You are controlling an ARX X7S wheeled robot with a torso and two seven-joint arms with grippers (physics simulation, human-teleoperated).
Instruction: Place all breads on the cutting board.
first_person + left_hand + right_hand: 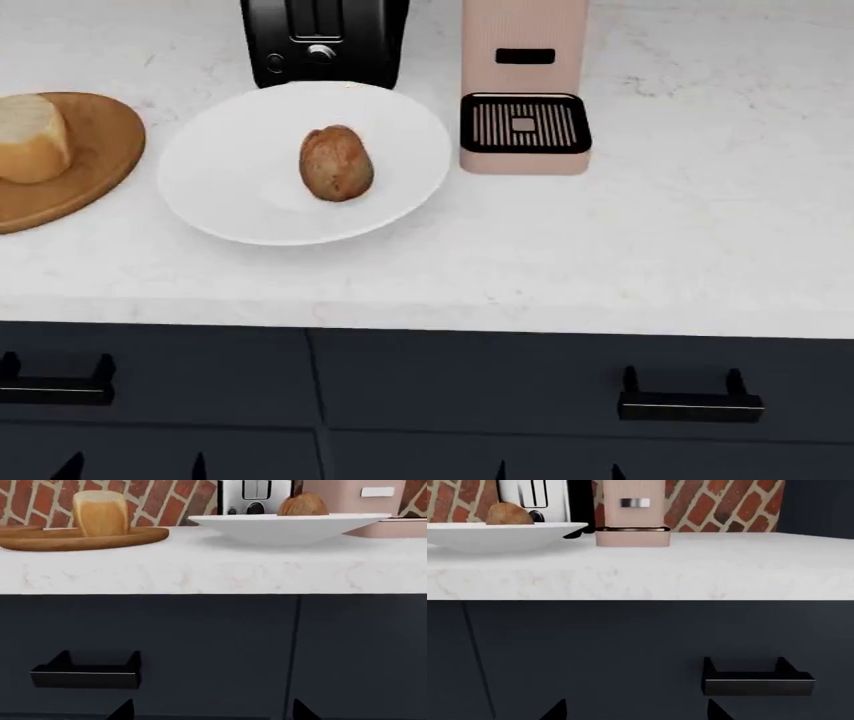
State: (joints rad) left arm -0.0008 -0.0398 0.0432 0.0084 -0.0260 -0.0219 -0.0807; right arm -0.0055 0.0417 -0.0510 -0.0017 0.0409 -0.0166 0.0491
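Observation:
A small dark-brown speckled roll (335, 162) lies in the middle of a white round plate (227, 200) on the marble counter; the same roll (303, 505) also shows in the left wrist view. A pale cream loaf chunk (30, 138) stands on a round wooden plate (100, 150) at the far left, whose underside tapers and whose rim looks raised (87, 541). The cutting board is mostly out of view. My left gripper (134, 470) and right gripper (558, 472) hang open and empty below the counter edge, facing the dark drawer fronts.
A black toaster (324, 40) stands behind the white plate and a pink coffee machine (523, 90) to its right. Dark drawers with black handles (690, 404) run below the counter. A brick wall (720, 505) backs the counter.

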